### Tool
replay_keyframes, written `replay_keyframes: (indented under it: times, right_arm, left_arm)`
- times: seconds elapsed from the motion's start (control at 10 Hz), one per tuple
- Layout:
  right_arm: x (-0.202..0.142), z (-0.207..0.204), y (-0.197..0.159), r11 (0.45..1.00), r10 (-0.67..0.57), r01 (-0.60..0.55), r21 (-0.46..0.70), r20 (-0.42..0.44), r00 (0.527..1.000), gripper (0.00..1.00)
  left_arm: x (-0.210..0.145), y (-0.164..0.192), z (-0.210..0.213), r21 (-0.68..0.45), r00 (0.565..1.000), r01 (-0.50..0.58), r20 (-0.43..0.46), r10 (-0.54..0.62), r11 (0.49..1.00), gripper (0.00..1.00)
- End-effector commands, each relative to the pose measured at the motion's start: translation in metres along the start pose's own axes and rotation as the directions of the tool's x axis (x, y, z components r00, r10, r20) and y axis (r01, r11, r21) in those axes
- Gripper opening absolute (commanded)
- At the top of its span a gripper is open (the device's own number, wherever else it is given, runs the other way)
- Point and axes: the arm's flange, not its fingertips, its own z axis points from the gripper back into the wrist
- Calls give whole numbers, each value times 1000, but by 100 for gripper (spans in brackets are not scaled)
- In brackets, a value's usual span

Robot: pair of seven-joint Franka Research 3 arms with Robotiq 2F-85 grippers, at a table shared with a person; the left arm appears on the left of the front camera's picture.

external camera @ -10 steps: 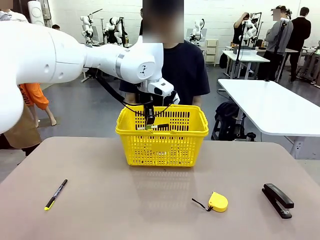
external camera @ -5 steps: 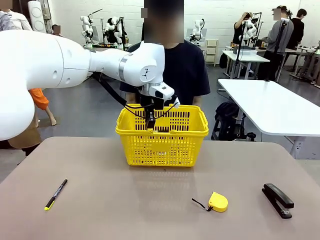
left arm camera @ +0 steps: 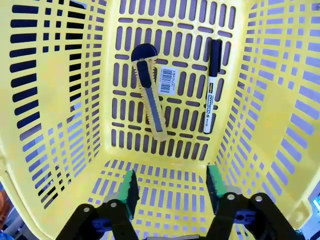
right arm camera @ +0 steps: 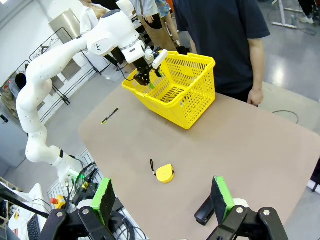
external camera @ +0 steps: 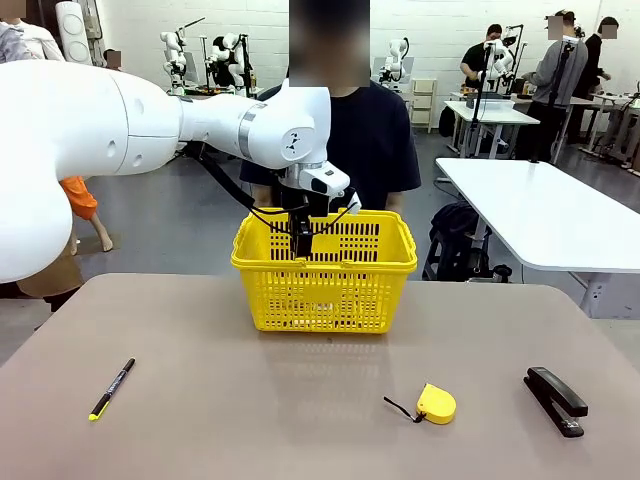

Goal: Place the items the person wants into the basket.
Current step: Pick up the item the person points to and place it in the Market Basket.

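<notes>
The left end effector (left arm camera: 172, 186) hangs just inside the top of the yellow shopping basket (external camera: 324, 266), pointing down at its floor. Its jaws stand well apart and its green pads (left arm camera: 131, 187) hold and touch nothing. Below them, on the slotted basket floor, lie the yellow-and-black utility knife (left arm camera: 150, 92), with a barcode label at its side, and just beside it, roughly parallel and apart from it, the white marker with a black cap (left arm camera: 212, 85).

The right end effector (right arm camera: 162, 200) hovers high over the near side of the desk (external camera: 300, 400), jaws wide and empty. The black pen with a yellow end (external camera: 112, 388) lies on the desk at the robot's left, well apart from the basket. The person (external camera: 375, 140) stands just behind the basket.
</notes>
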Motion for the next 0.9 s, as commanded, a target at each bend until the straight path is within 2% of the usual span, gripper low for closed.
replay_keyframes:
  times: [0.0, 0.5, 0.7, 0.8]
  right_arm:
    - [2, 0, -1, 1000, 13, -13, 17, 29, 999, 100]
    - [2, 0, -1, 1000, 13, -13, 17, 29, 999, 100]
    - [2, 0, -1, 1000, 13, -13, 17, 29, 999, 100]
    - [2, 0, -1, 1000, 13, -13, 17, 29, 999, 100]
  left_arm:
    - [7, 10, 8, -5, 1000, 28, -9, -28, 1000, 100]
    - [7, 9, 11, -17, 1000, 15, -10, -16, 1000, 100]
    - [-14, -11, 31, -25, 1000, -6, -20, 5, 1000, 100]
    - [-32, -31, 56, 22, 999, -39, -23, 39, 999, 100]
